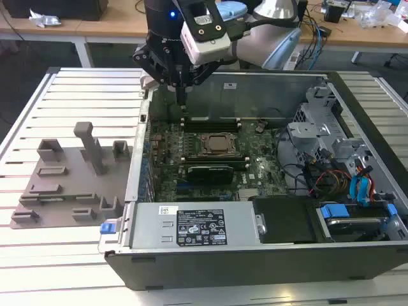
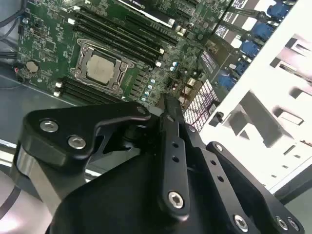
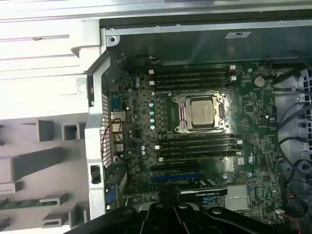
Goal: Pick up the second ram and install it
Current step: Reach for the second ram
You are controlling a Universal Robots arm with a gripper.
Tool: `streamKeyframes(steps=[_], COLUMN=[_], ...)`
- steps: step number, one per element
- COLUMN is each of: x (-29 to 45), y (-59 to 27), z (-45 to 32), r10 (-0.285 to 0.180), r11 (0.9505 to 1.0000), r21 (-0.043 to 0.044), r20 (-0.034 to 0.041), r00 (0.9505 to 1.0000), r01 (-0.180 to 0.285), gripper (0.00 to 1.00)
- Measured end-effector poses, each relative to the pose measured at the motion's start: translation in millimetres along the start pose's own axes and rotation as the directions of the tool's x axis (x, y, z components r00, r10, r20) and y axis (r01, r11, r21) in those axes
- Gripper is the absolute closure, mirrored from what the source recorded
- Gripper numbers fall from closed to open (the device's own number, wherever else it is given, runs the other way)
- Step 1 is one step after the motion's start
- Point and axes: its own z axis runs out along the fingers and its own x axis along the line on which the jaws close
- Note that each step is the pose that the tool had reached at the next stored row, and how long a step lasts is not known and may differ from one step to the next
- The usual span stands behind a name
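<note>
The second ram is a thin green stick lying in a slot of the grey fixture tray outside the computer case, seen in the first wrist view. My gripper hangs over the case's far corner on the exterior view's left, above the motherboard, well away from that stick. Its fingers look pressed together with nothing between them. Dark memory slots run on both sides of the CPU socket.
The open case holds a black card, a power supply, drive cages and cables on the exterior view's right. The grey tray with upright holders lies on the slatted table. A desk stands behind.
</note>
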Motion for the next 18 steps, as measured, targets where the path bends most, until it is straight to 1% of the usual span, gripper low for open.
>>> streamKeyframes(steps=[1, 2, 3, 7, 10, 13, 14, 15, 18], x=[0.4, 9.6, 15.3, 29.5, 44.8, 53.5, 57.8, 64.8, 74.6], y=[0.0, -0.7, -1.2, -2.2, -3.3, -4.0, -4.4, -5.0, -5.8], z=[0.0, -0.3, -0.4, -0.8, -1.0, -0.1, 0.3, 1.0, 1.8], r10=[0.000, 0.000, 0.000, 0.000, 0.000, 0.000, 0.000, 0.000, 0.000], r11=[1.0000, 1.0000, 1.0000, 1.0000, 1.0000, 1.0000, 1.0000, 1.0000, 1.0000], r21=[0.0000, 0.0000, 0.0000, 0.0000, 0.0000, 0.0000, 0.0000, 0.0000, 0.0000], r20=[0.0000, 0.0000, 0.0001, 0.0001, 0.0001, 0.0001, 0.0000, 0.0000, 0.0000], r00=[1.0000, 1.0000, 1.0000, 1.0000, 1.0000, 1.0000, 1.0000, 1.0000, 1.0000], r01=[0.000, 0.000, 0.000, 0.000, 0.000, 0.000, 0.000, 0.000, 0.000], gripper=[0.90, 0.90, 0.90, 0.90, 0.90, 0.90, 0.90, 0.90, 0.90])
